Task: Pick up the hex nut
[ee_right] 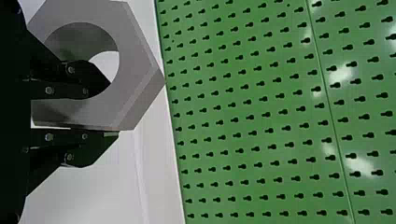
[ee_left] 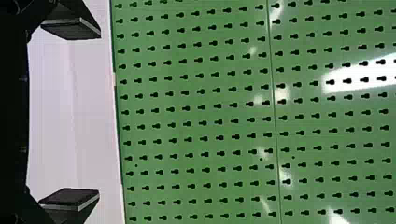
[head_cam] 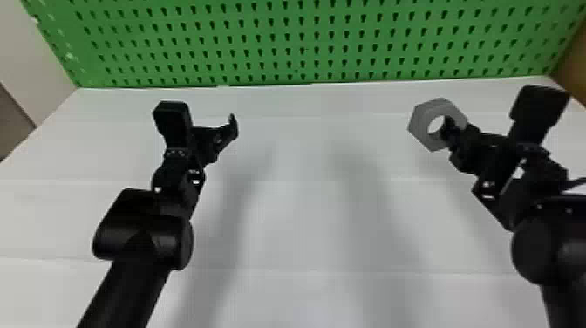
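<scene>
My right gripper (head_cam: 453, 135) is at the right in the head view, holding the large grey hex nut (head_cam: 420, 124) above the white table. In the right wrist view, the right gripper (ee_right: 100, 114) is shut on the nut (ee_right: 135, 70), one finger passing through its round hole and the other lying against its outer side. On the left of the head view, my left gripper (head_cam: 211, 115) is raised over the table with its fingers spread. Nothing lies between those fingers at the left gripper (ee_left: 70, 114) in the left wrist view.
A white table (head_cam: 305, 227) stretches beneath both arms. Behind it rises a green pegboard (head_cam: 305, 43) along the far edge. At the far right stands a brown panel (head_cam: 573, 65), and a pale wall (head_cam: 35, 52) borders the left side.
</scene>
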Tool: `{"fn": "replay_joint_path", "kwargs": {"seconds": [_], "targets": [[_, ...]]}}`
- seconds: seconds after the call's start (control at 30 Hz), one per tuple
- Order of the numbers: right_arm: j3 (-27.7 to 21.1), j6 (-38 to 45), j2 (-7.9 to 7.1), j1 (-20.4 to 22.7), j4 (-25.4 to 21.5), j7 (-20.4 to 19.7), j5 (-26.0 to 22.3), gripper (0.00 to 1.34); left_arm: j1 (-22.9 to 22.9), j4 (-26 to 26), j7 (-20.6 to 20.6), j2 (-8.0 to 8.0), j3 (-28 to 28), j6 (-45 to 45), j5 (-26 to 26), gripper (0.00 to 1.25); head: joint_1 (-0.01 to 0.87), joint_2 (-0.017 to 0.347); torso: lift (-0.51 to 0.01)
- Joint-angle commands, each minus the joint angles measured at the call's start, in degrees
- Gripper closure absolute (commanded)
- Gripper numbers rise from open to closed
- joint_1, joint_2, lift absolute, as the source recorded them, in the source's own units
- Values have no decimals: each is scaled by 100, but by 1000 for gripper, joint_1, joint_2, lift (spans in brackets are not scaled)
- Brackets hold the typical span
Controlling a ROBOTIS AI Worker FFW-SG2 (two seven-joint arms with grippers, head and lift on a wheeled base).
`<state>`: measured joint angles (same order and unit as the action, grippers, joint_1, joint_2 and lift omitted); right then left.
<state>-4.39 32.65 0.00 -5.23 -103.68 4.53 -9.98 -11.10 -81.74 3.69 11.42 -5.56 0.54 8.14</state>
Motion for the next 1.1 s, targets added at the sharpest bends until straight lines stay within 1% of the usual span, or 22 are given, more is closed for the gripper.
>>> {"fn": "replay_joint_path", "kwargs": {"seconds": [0.0, 0.1, 0.33, 0.57, 0.77, 1.07], "targets": [[-18, -752, 5, 189, 199, -66, 32, 1062, 2, 0, 18, -9, -15, -1, 21, 88, 785, 149, -88], [-10, -1244, 5, 277, 331, -189, 58, 1062, 2, 0, 27, -9, -24, -1, 21, 88, 785, 150, -88], [61, -2342, 5, 453, 691, -321, 260, 1064, 2, 0, 35, -9, -42, -1, 30, 88, 785, 149, -88], [157, -2958, 5, 559, 946, -330, 366, 1065, 2, 0, 44, -9, -51, -1, 56, 88, 785, 149, -88], [228, -3204, 5, 611, 955, -338, 410, 1065, 20, 0, 44, -9, -51, -19, 83, 88, 785, 149, -88], [263, -3371, 5, 690, 1008, -409, 454, 1065, 20, 0, 53, -61, -33, -54, 83, 88, 785, 149, -88]]}}
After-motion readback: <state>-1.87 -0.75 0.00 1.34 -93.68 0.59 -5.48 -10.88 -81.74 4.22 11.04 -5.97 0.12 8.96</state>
